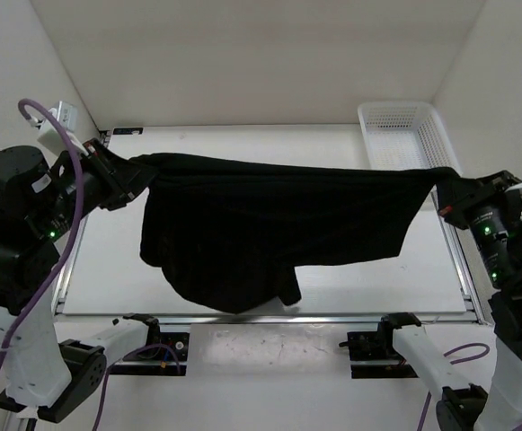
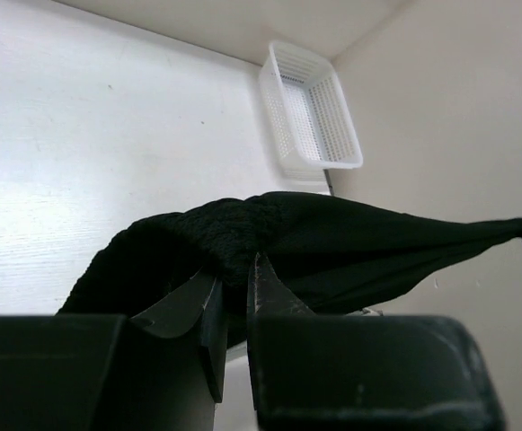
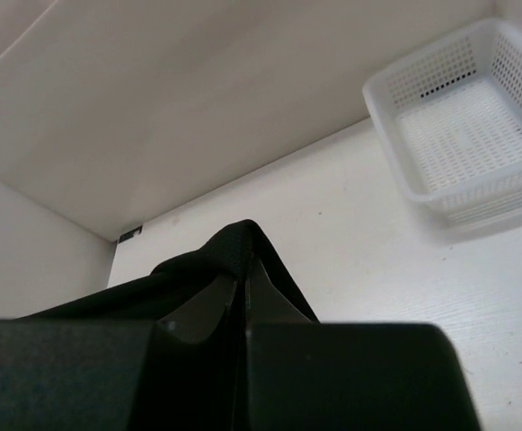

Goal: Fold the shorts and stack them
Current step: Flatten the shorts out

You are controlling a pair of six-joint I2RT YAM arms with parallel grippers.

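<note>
Shorts (image 1: 269, 224) hang stretched between your two arms above the worktop (image 1: 243, 144); left pincer (image 1: 129, 181) clamps one corner, right pincer (image 1: 443, 190) clamps the other.

**Robot lab bench cell**

Bare white tabletop (image 1: 269, 148) boxed in by plain white panel walls (image 1: 243, 54) at the back and both sides, filling the upper half of the top view. Metal rail (image 1: 332, 316) runs along the near table edge, with black clamp mounts (image 1: 382, 339) at lower centre. Left robot arm (image 1: 18, 224) at the left edge and right robot arm (image 1: 512, 278) at the right edge, green status lights (image 1: 51, 233) lit. Purple cable (image 1: 34, 101) looped at upper left. White plastic mesh basket (image 1: 404, 135) at upper right.
</note>
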